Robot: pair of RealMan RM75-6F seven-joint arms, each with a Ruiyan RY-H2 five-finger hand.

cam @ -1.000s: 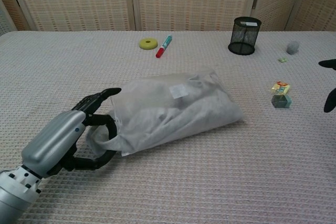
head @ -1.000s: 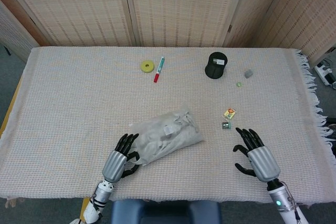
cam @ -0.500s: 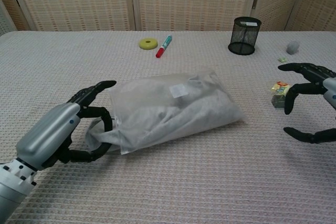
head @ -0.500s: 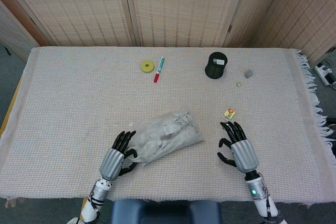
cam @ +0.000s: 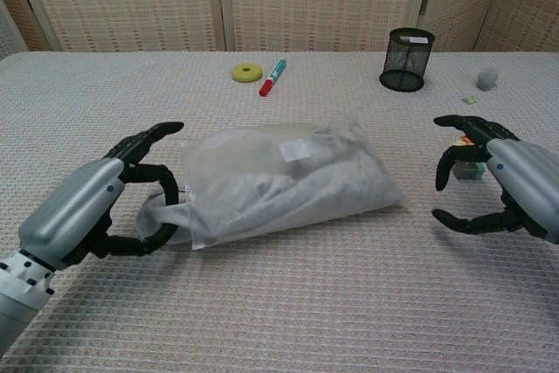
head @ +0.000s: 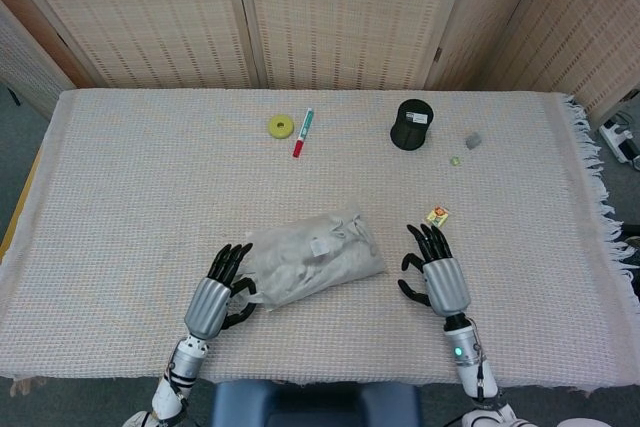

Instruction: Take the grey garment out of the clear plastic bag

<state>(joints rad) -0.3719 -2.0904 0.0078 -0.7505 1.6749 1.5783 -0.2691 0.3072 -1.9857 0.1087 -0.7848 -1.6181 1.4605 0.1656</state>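
The clear plastic bag point(head: 316, 259) with the grey garment point(cam: 297, 189) inside lies on the woven tablecloth near the front middle. My left hand point(cam: 92, 207) is at the bag's left end, thumb and fingers curled around a bunched bit of plastic point(cam: 160, 213); in the head view the left hand point(head: 212, 299) touches the bag's lower left corner. My right hand point(cam: 505, 183) hovers to the right of the bag with fingers spread and nothing in them, a short gap away; the head view shows the right hand point(head: 432, 275) just off the bag's right edge.
Far side: a yellow ring point(head: 281, 126), a red-and-teal marker point(head: 302, 132), a black mesh cup point(head: 410, 124), a small grey object point(head: 473, 140). A small colourful packet point(head: 437, 215) lies just beyond my right hand. The cloth's fringe point(head: 600, 197) marks the right edge.
My right hand has come in from the right edge toward the bag. My left hand has shifted slightly left, drawing the bag's left end with it.
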